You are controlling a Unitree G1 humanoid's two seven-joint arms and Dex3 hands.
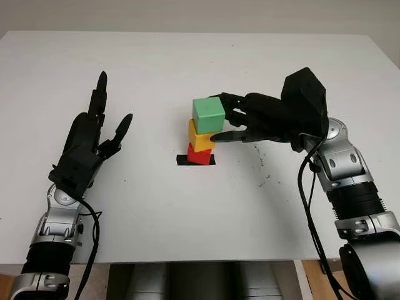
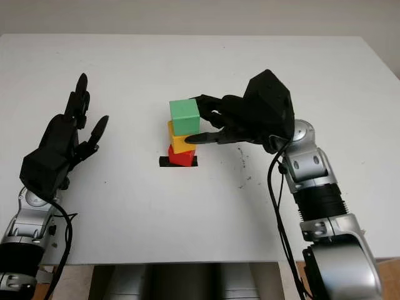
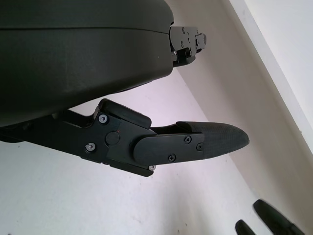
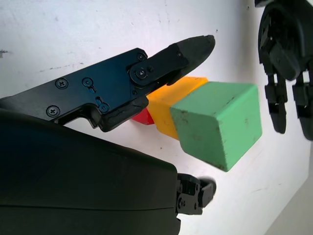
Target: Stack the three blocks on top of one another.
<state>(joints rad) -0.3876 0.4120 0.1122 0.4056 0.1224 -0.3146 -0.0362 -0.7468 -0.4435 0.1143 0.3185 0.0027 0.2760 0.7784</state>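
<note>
Three blocks stand stacked at the table's middle: a red block (image 1: 199, 154) at the bottom, a yellow block (image 1: 201, 137) on it, and a green block (image 1: 209, 113) on top, set slightly off-centre. My right hand (image 1: 226, 119) is open around the top of the stack. Its thumb (image 4: 186, 51) runs beside the yellow block, and its other fingers (image 1: 232, 100) sit just behind the green block with a small gap. My left hand (image 1: 115, 100) is open, raised above the table well left of the stack.
A black tape mark (image 1: 182, 161) lies under the red block on the white table (image 1: 187, 212). A few small dark specks (image 1: 262, 181) dot the surface right of the stack. The table's front edge is near my arms.
</note>
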